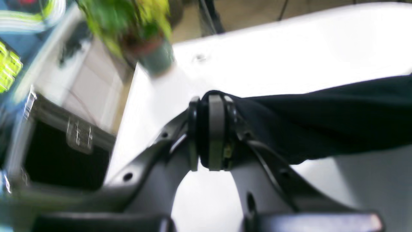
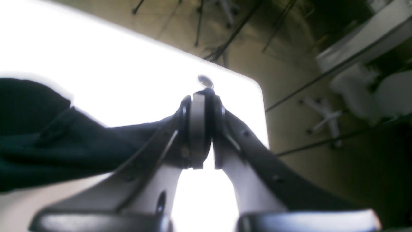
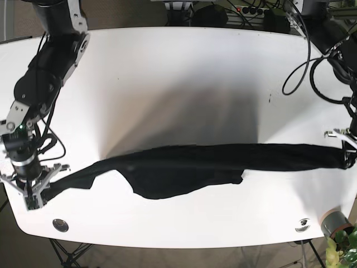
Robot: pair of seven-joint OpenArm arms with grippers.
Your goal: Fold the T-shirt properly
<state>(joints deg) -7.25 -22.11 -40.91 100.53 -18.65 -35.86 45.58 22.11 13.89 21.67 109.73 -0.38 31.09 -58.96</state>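
No folds done yet: T-shirt [image 3: 184, 167] hangs stretched across table [image 3: 167, 67] near front edge, left gripper [image 1: 216, 129] & right gripper [image 2: 201, 129] each pinching an end, all folding left.

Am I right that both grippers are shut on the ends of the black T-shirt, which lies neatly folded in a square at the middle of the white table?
Not quite. The T-shirt is not folded: the base view shows it stretched in a long band across the table. The rest holds: the left gripper and right gripper are each shut on an end.
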